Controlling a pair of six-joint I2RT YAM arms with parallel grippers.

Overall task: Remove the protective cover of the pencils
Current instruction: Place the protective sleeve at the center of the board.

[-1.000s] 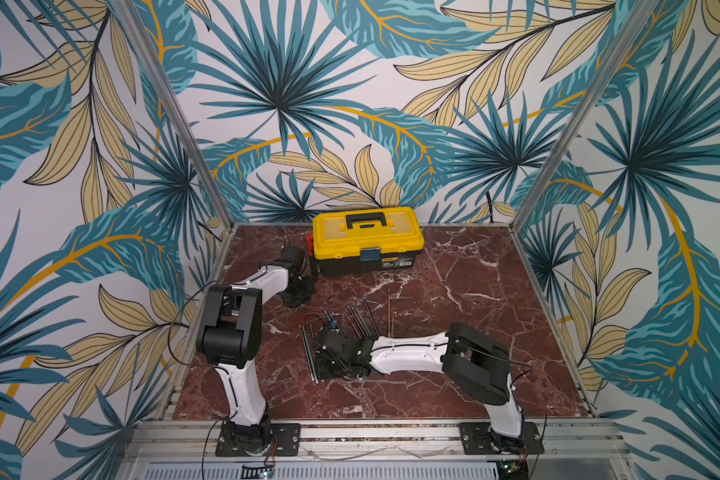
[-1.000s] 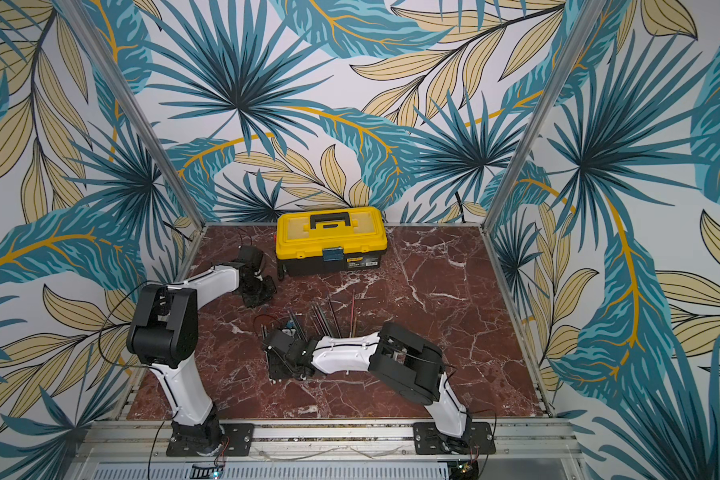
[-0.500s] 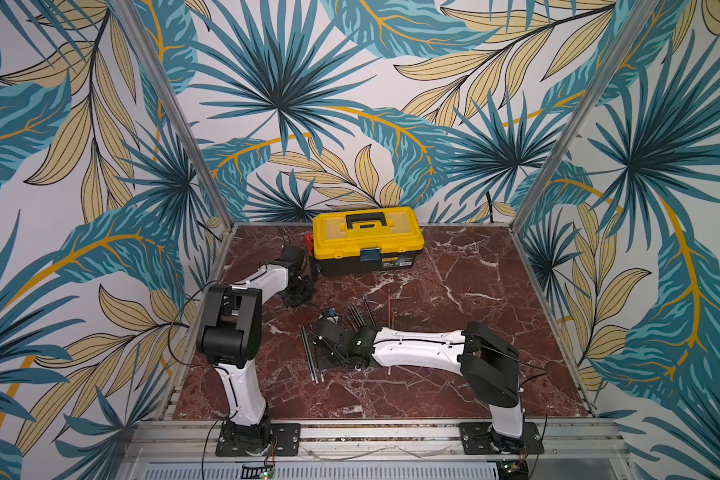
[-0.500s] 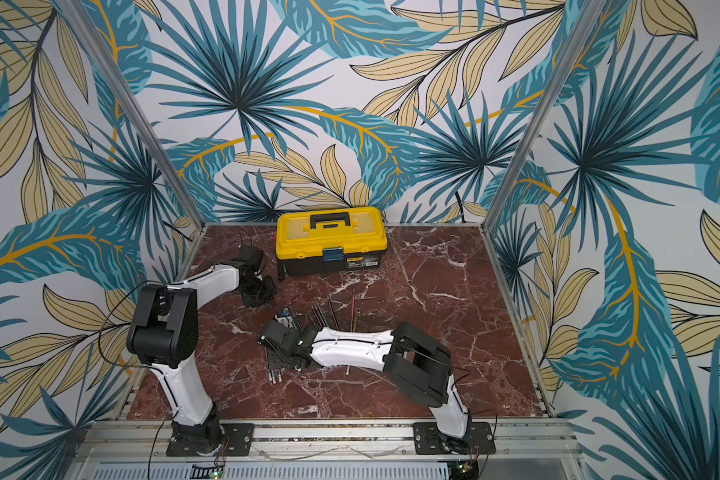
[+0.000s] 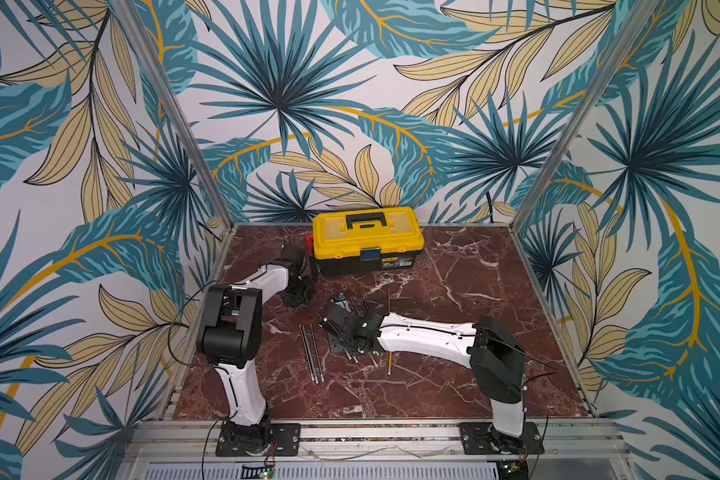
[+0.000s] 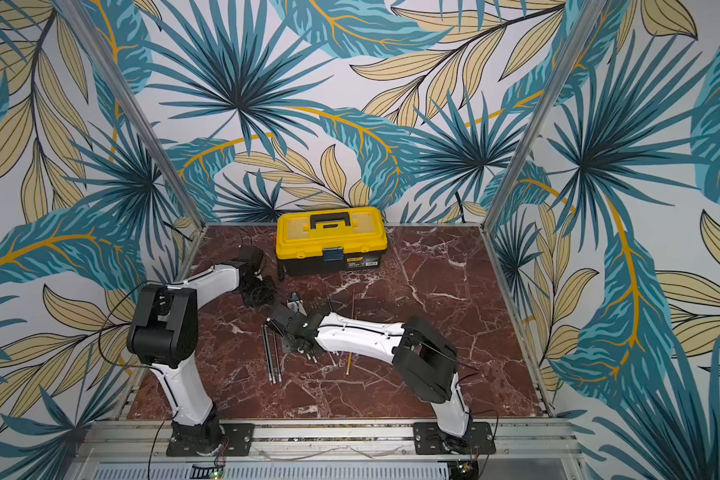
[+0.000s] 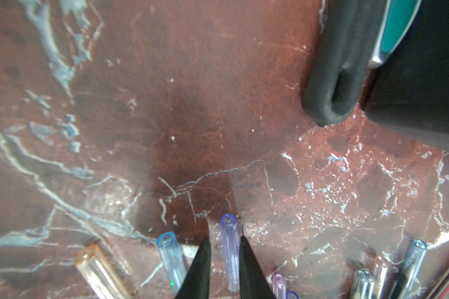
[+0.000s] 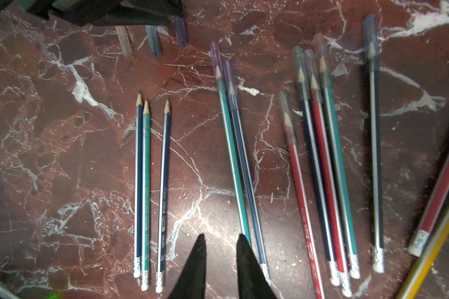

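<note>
Both top views show the yellow toolbox [image 5: 368, 239] whole, but my right arm [image 5: 425, 338] in front of it hides most pencils [image 5: 309, 354]. The right wrist view lays them out: three bare, others capped. My right gripper [image 8: 221, 236] hangs narrowly apart, empty. Near the toolbox's front corner my left gripper [image 7: 223, 239], slightly apart, straddles a loose violet cap [image 7: 229, 253].

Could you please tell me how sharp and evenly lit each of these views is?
Both top views: sharp, evenly lit. Left wrist view: soft, with a dark shadow on the marble ahead of the left gripper. Right wrist view: fairly sharp, slightly soft toward the edges.
</note>
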